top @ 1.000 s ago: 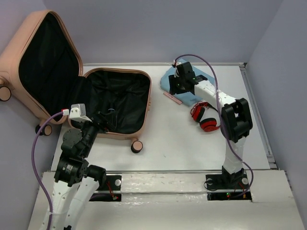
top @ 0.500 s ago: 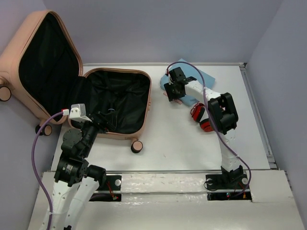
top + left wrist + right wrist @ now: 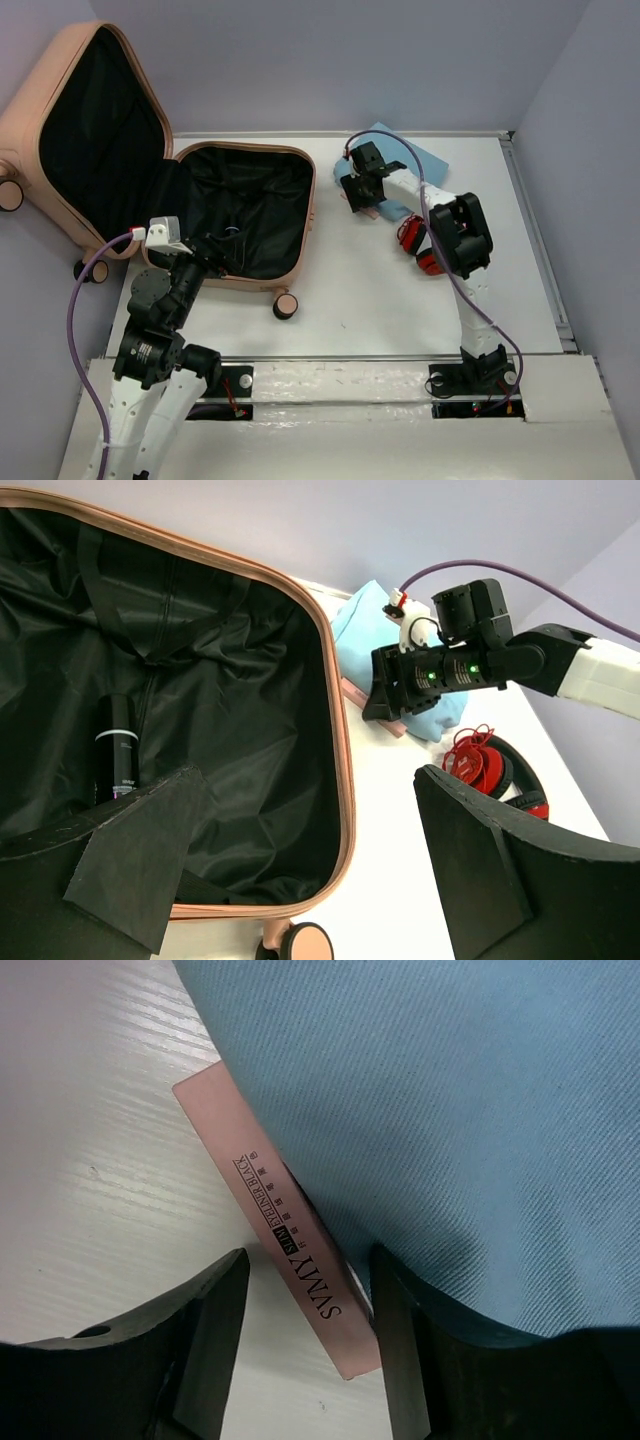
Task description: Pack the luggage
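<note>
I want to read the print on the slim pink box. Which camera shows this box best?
The right wrist view: the box lies close between the open jaws, print readable, one edge under the blue cloth. The top view shows only a pink sliver; the left wrist view, a small pink edge.

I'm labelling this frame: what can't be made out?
- Right wrist view: pink box's far end is under the blue cloth.
- Top view: headphones partly behind the right arm.
- Left wrist view: black bottle's label too small to read, its base behind the left jaws.
</note>
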### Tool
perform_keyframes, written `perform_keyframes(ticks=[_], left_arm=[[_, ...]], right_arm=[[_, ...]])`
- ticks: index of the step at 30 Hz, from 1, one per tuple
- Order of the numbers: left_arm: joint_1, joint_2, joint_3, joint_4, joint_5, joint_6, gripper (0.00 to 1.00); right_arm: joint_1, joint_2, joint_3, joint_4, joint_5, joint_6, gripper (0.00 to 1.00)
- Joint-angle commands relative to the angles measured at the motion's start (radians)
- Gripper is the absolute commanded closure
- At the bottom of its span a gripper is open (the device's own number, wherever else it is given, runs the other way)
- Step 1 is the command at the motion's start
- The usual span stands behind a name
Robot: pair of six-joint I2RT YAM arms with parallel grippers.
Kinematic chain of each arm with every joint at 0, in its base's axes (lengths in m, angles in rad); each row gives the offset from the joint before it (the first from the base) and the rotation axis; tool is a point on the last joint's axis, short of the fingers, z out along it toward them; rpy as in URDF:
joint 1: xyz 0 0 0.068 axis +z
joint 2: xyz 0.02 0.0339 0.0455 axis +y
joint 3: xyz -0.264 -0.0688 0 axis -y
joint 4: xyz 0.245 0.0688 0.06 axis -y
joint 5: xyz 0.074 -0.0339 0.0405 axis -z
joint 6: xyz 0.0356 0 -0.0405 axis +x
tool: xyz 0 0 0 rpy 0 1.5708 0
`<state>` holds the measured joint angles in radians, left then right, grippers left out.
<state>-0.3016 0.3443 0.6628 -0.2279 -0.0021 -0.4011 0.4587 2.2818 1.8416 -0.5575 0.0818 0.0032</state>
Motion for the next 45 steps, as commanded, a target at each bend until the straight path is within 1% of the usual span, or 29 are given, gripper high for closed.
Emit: perform_keyframes(ticks=[1,2,5,9,11,16,17,18,19,20,23,25,26,29,30,32,35,36,37,38,39,40,41,42,44,45], left_arm=[[-0.001,0.004,-0.006,0.045,0.024,0.016,0.01],[0.001,0.005,-0.005,0.045,0.022,0.016,0.01],[0.001,0.004,-0.008,0.048,0.027,0.015,0.01],[0.001,0.001,-0.008,0.050,0.027,0.015,0.01],[0.001,-0.001,-0.008,0.047,0.028,0.015,0.01],[0.001,-0.005,-0.008,0.047,0.028,0.015,0.01],[0.001,-0.005,-0.006,0.048,0.028,0.015,0.01],[0.001,-0.005,-0.006,0.048,0.027,0.015,0.01],[0.001,-0.005,-0.006,0.047,0.025,0.015,0.01],[0.001,-0.005,-0.009,0.047,0.027,0.015,0.01],[-0.001,-0.005,-0.009,0.051,0.033,0.015,0.01],[-0.001,-0.005,-0.009,0.053,0.042,0.016,0.01],[-0.001,-0.008,-0.012,0.055,0.047,0.015,0.01],[-0.002,-0.013,-0.012,0.058,0.051,0.013,0.01],[-0.002,-0.013,-0.012,0.059,0.051,0.013,0.01],[-0.002,-0.013,-0.014,0.058,0.048,0.012,0.01],[-0.002,-0.013,-0.012,0.053,0.044,0.008,0.01],[-0.001,-0.011,-0.014,0.053,0.044,0.008,0.01],[-0.001,-0.011,-0.014,0.053,0.042,0.008,0.01],[-0.001,-0.010,-0.012,0.052,0.042,0.008,0.01],[-0.001,-0.010,-0.014,0.052,0.040,0.008,0.01],[-0.001,-0.010,-0.014,0.050,0.040,0.010,0.01],[-0.002,-0.011,-0.012,0.050,0.043,0.008,0.01],[-0.002,-0.013,-0.014,0.052,0.045,0.010,0.01],[-0.002,-0.021,-0.017,0.056,0.056,0.011,0.01],[-0.005,-0.024,-0.019,0.059,0.066,0.010,0.01]], right_arm=[[-0.006,-0.019,-0.090,-0.007,-0.065,0.053,0.46],[0.006,-0.065,-0.141,0.007,-0.071,0.064,0.47],[0.038,-0.152,-0.226,0.045,-0.071,0.096,0.48],[0.080,-0.209,-0.277,0.059,-0.045,0.115,0.48],[0.080,-0.208,-0.280,0.057,-0.045,0.121,0.49],[0.080,-0.137,-0.240,0.068,-0.014,0.130,0.50],[0.080,-0.122,-0.229,0.068,-0.004,0.133,0.55],[0.080,-0.101,-0.211,0.068,0.009,0.139,0.65],[0.080,-0.097,-0.211,0.070,0.018,0.147,0.77],[0.080,-0.107,-0.220,0.096,0.029,0.155,0.92],[0.089,-0.215,-0.297,0.142,0.045,0.164,0.93],[0.126,-0.301,-0.332,0.154,0.062,0.165,0.93],[0.138,-0.390,-0.358,0.157,0.046,0.169,0.93],[0.185,-0.513,-0.348,0.153,0.006,0.187,0.93],[0.196,-0.513,-0.347,0.148,-0.013,0.196,0.93],[0.231,-0.535,-0.250,0.145,-0.088,0.237,0.93],[0.296,-0.484,-0.145,0.143,-0.114,0.257,0.93],[0.311,-0.429,-0.065,0.140,-0.123,0.277,0.93],[0.323,-0.397,-0.020,0.134,-0.143,0.287,0.89],[0.336,-0.365,0.023,0.111,-0.160,0.296,0.58],[0.336,-0.335,0.063,0.088,-0.171,0.316,0.43],[0.336,-0.306,0.108,0.065,-0.157,0.323,0.25],[0.336,-0.314,0.101,0.065,-0.131,0.323,0.19],[0.336,-0.330,0.078,0.064,-0.049,0.322,0.16],[0.284,-0.430,-0.054,0.067,-0.014,0.352,0.16],[0.217,-0.476,-0.120,0.089,0.008,0.401,0.17]])
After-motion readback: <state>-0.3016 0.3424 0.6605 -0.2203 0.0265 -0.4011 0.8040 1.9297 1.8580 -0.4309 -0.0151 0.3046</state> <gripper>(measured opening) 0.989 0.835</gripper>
